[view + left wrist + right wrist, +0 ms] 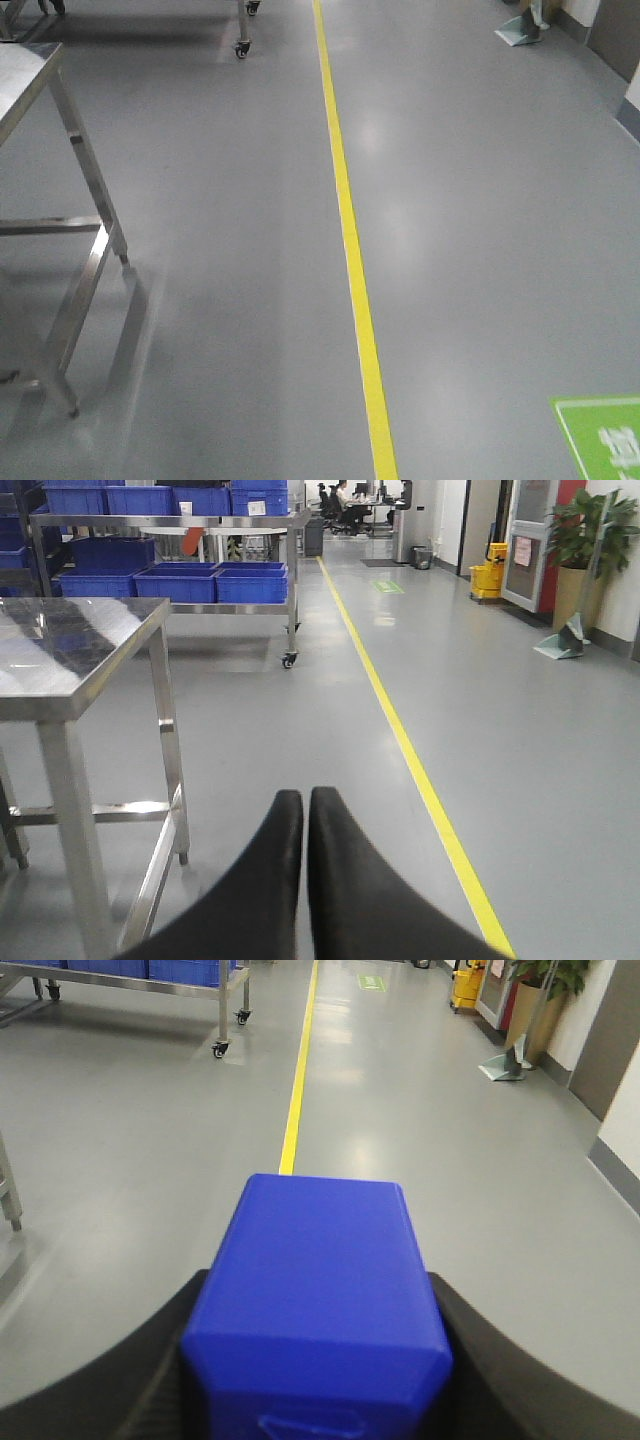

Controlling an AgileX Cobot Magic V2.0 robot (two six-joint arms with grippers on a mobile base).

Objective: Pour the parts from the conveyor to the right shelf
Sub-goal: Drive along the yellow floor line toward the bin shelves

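Right wrist-mounted view shows my right claw (320, 1295) clenched on the bright blue plastic block (318, 1250), whose long axis runs straight ahead out of the fingers, while the left claw (304, 800) is pinched closed on nothing. The steel-framed wheeled shelf (170, 522) loaded with large blue plastic crates (250, 583) stands well ahead and to the left of the block, left of the yellow floor line (295, 1110). Open glossy grey floor (450, 1140) lies between; the one edge I'd mind is the bare steel tabletop (70, 655) near my left, and no conveyor is in view.
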